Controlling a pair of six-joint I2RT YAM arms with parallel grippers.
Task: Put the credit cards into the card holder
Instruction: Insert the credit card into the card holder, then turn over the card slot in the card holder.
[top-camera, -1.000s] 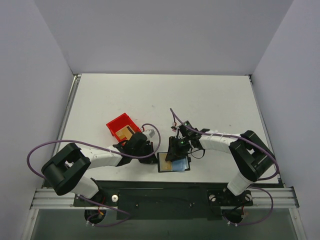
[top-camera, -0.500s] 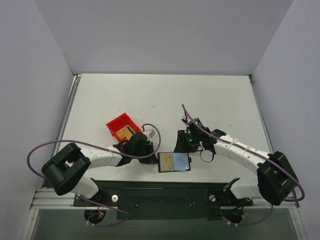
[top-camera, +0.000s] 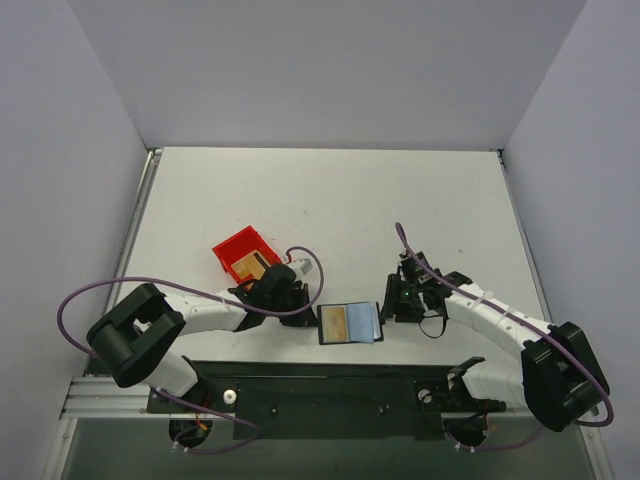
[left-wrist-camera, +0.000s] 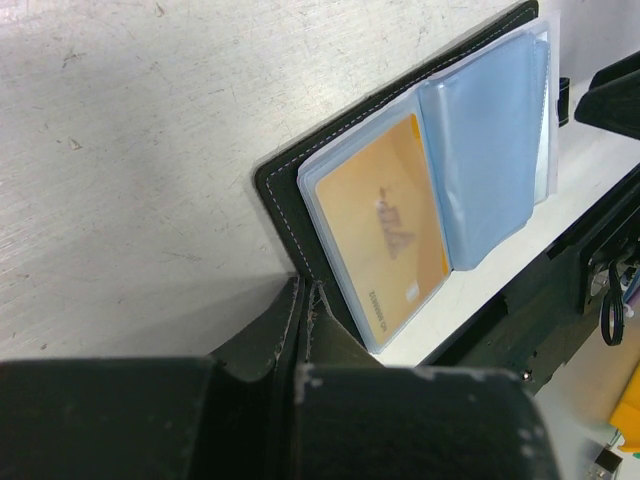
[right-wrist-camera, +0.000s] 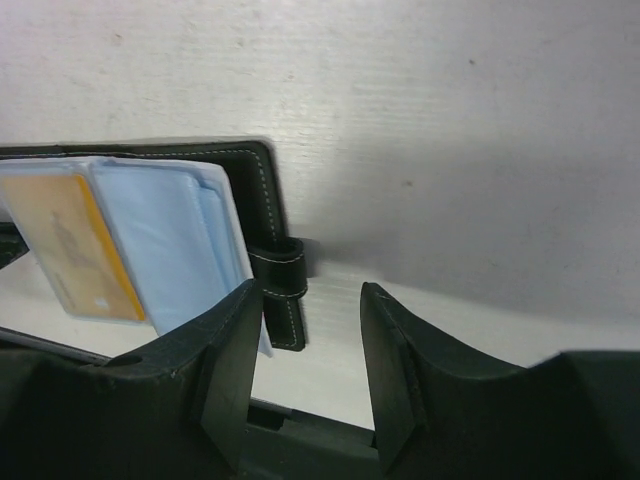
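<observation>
While the left gripper (left-wrist-camera: 305, 300) stays pinching the card holder (left-wrist-camera: 283, 185), the right gripper (right-wrist-camera: 310, 305) has backed away, spread.

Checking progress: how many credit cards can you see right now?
2: a credit card sleeved in the open card holder, another credit card in the red bin; more may be stacked beneath it.

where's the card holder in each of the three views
top external: the card holder lies open at bottom centre, on the near edge of the table.
left wrist: the card holder is open across the upper right.
right wrist: the card holder is on the left, at mid height.
shared landmark: the gold card in one of its clear sleeves.
</observation>
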